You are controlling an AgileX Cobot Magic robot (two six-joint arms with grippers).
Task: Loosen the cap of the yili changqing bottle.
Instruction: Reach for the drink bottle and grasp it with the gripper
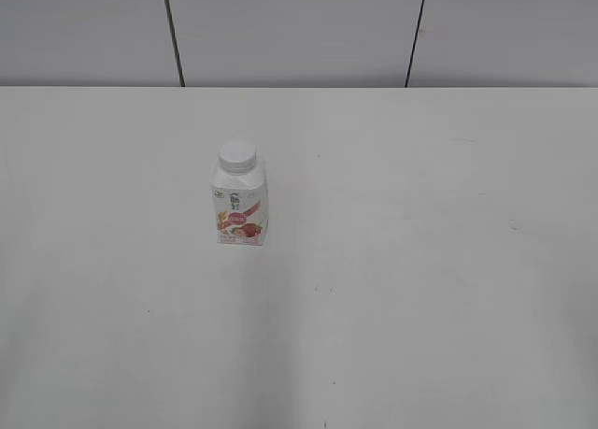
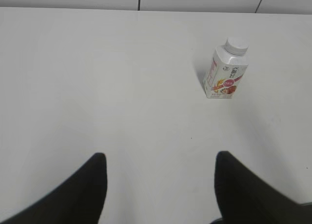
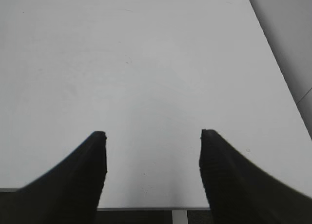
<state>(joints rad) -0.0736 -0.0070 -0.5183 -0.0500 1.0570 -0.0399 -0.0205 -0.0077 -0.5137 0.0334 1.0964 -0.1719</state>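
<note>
The yili changqing bottle [image 1: 241, 209], small, white, with a red-pink fruit label, stands upright on the white table, left of centre in the exterior view. Its white ribbed cap [image 1: 237, 156] sits on the neck. The bottle also shows in the left wrist view [image 2: 225, 73], far ahead and to the right, with the cap [image 2: 237, 46] on top. My left gripper [image 2: 161, 158] is open and empty, well short of the bottle. My right gripper [image 3: 152, 135] is open and empty over bare table; the bottle is out of its view. Neither gripper shows in the exterior view.
The white table [image 1: 420, 261] runs back to a grey panelled wall [image 1: 299, 27]. The right wrist view shows the table's near edge [image 3: 146, 208] under the fingers and its right edge [image 3: 278, 68].
</note>
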